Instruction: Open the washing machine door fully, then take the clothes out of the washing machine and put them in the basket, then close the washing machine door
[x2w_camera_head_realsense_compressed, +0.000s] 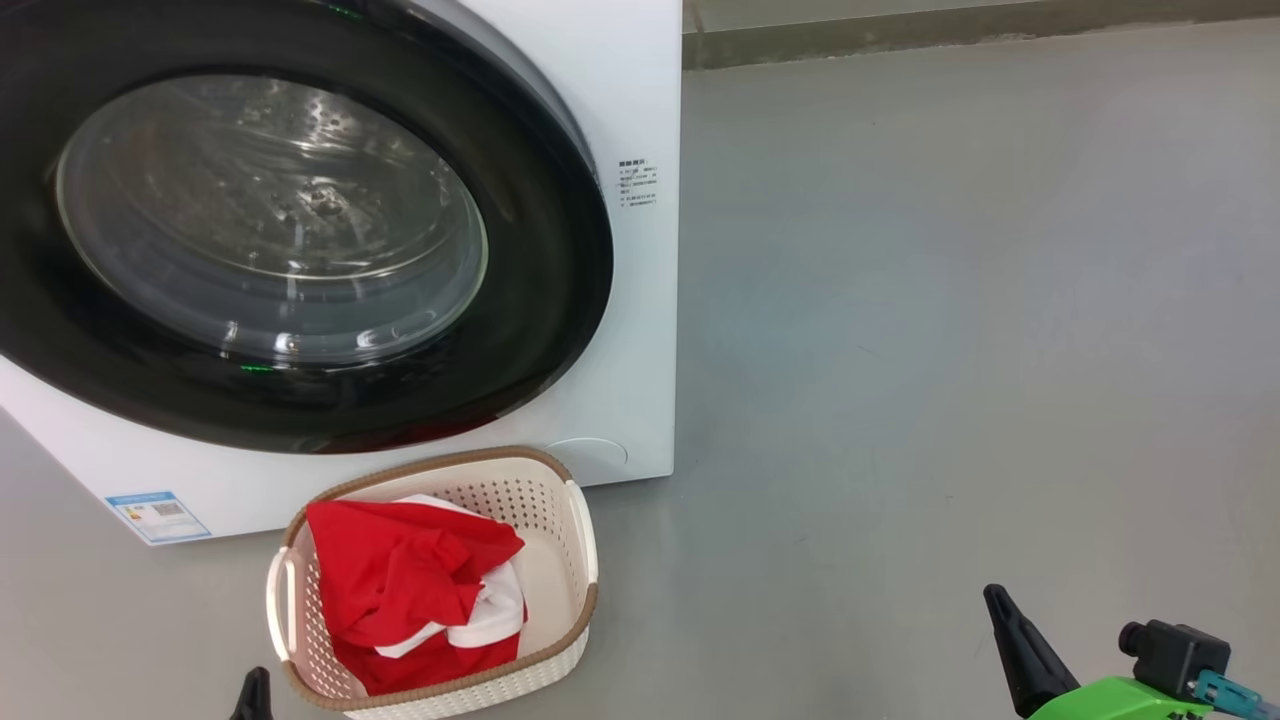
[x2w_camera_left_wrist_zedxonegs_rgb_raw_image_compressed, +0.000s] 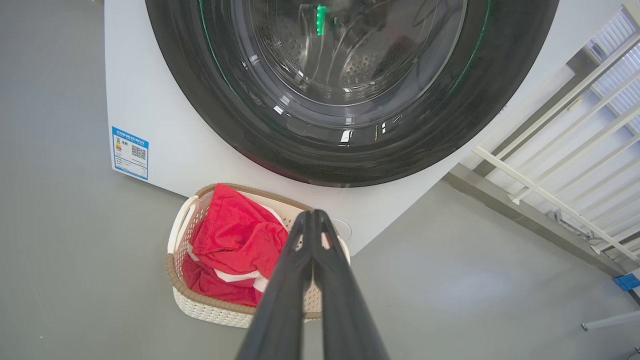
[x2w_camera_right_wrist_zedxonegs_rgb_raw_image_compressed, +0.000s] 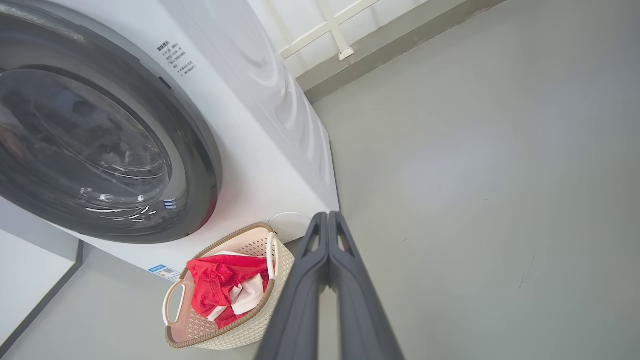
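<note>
— Red clothes (x2w_camera_head_realsense_compressed: 400, 580) are being held where?
— Inside the basket (x2w_camera_head_realsense_compressed: 545, 495), which is being supported by the grey floor (x2w_camera_head_realsense_compressed: 950, 300) just before the washing machine (x2w_camera_head_realsense_compressed: 640, 100). The washing machine door (x2w_camera_head_realsense_compressed: 270, 220) is being shown shut.
— Is any writing being made out?
— A blue label sticker (x2w_camera_head_realsense_compressed: 157, 516) and small printed text (x2w_camera_head_realsense_compressed: 637, 183) are being shown, too small to read.
— The pincers?
— The left gripper (x2w_camera_left_wrist_zedxonegs_rgb_raw_image_compressed: 313, 216) and the right gripper (x2w_camera_right_wrist_zedxonegs_rgb_raw_image_compressed: 328, 216) are being held closed, gripping nothing.

Left gripper (x2w_camera_left_wrist_zedxonegs_rgb_raw_image_compressed: 312, 214) & right gripper (x2w_camera_right_wrist_zedxonegs_rgb_raw_image_compressed: 327, 216) are showing long dk-grey tapered fingers (x2w_camera_left_wrist_zedxonegs_rgb_raw_image_compressed: 282, 305) w/ slotted tips, the right wrist wearing a bright green housing (x2w_camera_head_realsense_compressed: 1120, 702), blk boxy module (x2w_camera_head_realsense_compressed: 1172, 655) & teal plug (x2w_camera_head_realsense_compressed: 1235, 692).
</note>
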